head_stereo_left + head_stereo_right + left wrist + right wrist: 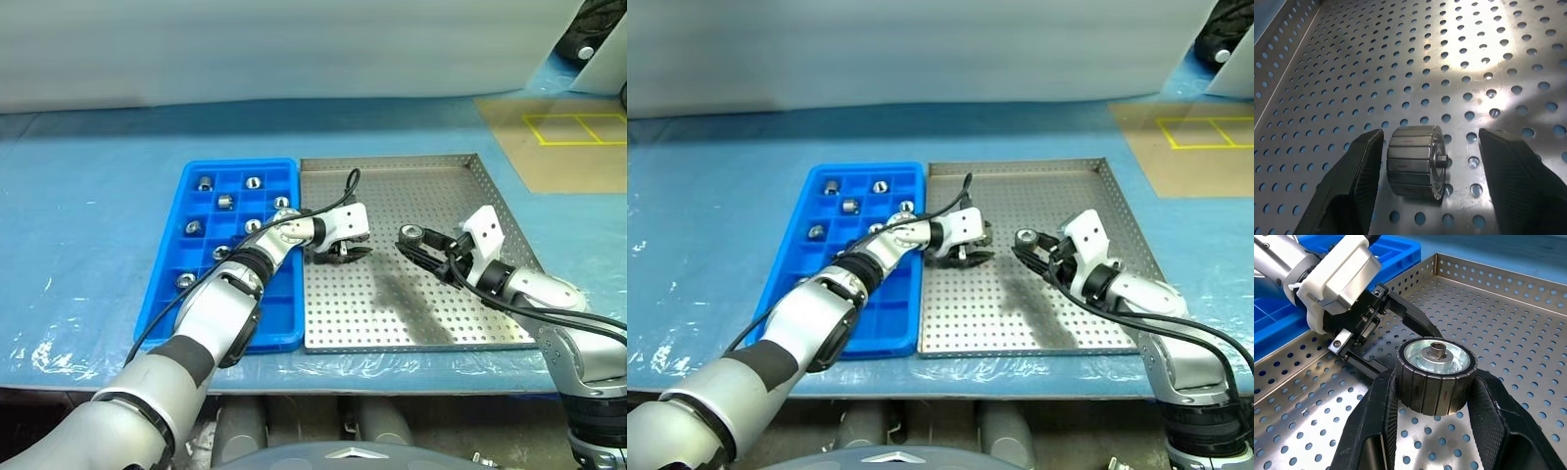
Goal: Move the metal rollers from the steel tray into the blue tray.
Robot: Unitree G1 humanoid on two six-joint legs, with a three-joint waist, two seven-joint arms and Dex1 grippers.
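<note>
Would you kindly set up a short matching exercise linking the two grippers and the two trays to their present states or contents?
Things:
1. left gripper
2. right gripper
3. blue tray
4. steel tray

States:
A. holds several rollers in its compartments
B. open around a roller lying on its side
C. perforated floor beneath both grippers
D. shut on a roller, hole facing up

Pairs: 1-B, 2-D, 3-A, 4-C

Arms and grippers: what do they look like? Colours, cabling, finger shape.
Both arms have glossy silver-grey shells with black bands at the joints. A thin black cable loops loose along each forearm. The left gripper and right gripper each have a white boxy housing on a black frame, with two black wedge-shaped fingers ribbed on the inner faces.
</note>
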